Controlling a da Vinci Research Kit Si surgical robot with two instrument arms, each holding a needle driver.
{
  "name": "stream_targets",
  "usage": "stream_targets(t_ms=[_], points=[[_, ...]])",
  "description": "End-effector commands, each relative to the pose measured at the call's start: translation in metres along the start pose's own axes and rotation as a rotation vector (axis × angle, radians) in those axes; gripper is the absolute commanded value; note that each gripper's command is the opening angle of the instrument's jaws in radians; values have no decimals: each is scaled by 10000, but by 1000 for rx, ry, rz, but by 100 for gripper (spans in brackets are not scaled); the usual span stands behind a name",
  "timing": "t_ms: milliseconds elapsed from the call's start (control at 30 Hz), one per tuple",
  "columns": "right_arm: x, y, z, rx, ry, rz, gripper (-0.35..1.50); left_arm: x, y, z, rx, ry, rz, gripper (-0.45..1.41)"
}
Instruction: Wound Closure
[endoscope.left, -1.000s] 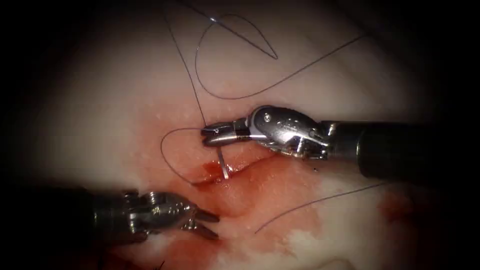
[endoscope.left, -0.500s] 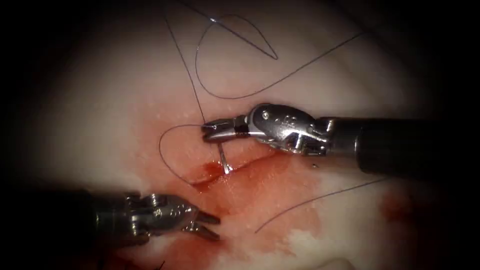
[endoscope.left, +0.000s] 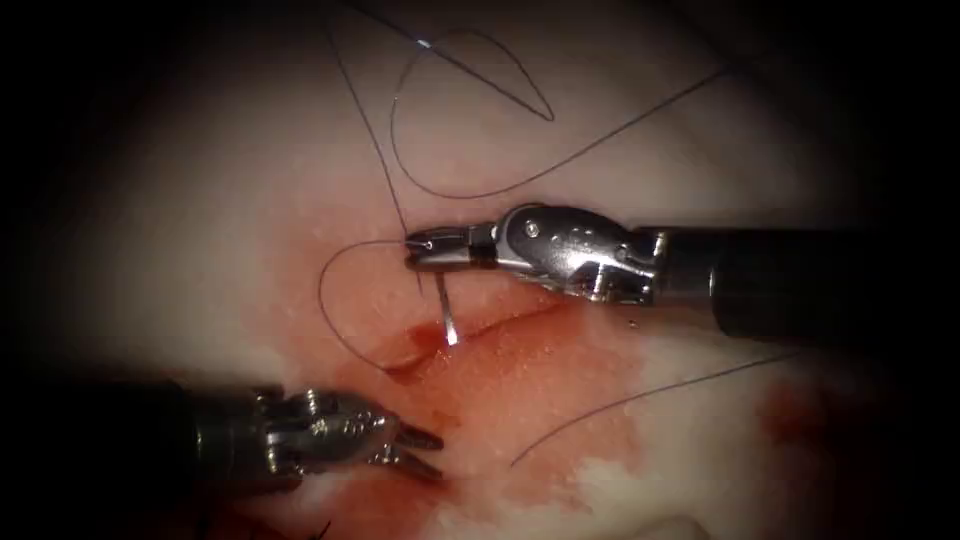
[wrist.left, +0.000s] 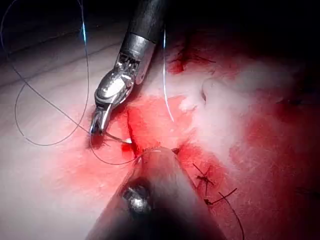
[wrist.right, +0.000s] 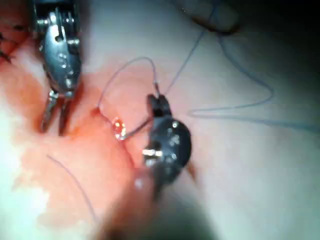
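Your right tool (endoscope.left: 425, 248) has its jaws pressed together on the needle (endoscope.left: 445, 312), near its back end — the needle hangs down from them and its tip sits at the cut (endoscope.left: 480, 325) in the tissue (endoscope.left: 200, 200). The thread (endoscope.left: 345, 320) loops away on the left of the cut. Your left tool (endoscope.left: 425, 452) holds nothing — its jaws are a little spread, low on the left over the red fluid (endoscope.left: 520, 390).

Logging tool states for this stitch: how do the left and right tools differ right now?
The right tool has its jaws shut on the needle near one end, the other end touching the tissue at the cut. The left tool holds nothing, jaws open, resting on the red fluid below the cut. Both are needle drivers pointing toward the cut.
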Motion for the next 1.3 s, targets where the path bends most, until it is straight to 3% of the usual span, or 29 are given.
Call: stream_targets(t_ms=[33,433,633,1300], points=[[-1,-1,7,3,2,9,-35,0,-1,8,-2,0,0,19],[-2,-16,7,8,6,69,-35,-2,-2,6,-4,0,3,19],[4,-10,4,15,8,141,-35,-1,-2,7,-2,0,2,19],[6,-16,6,141,-17,364,-35,-2,-1,11,1,0,3,19]])
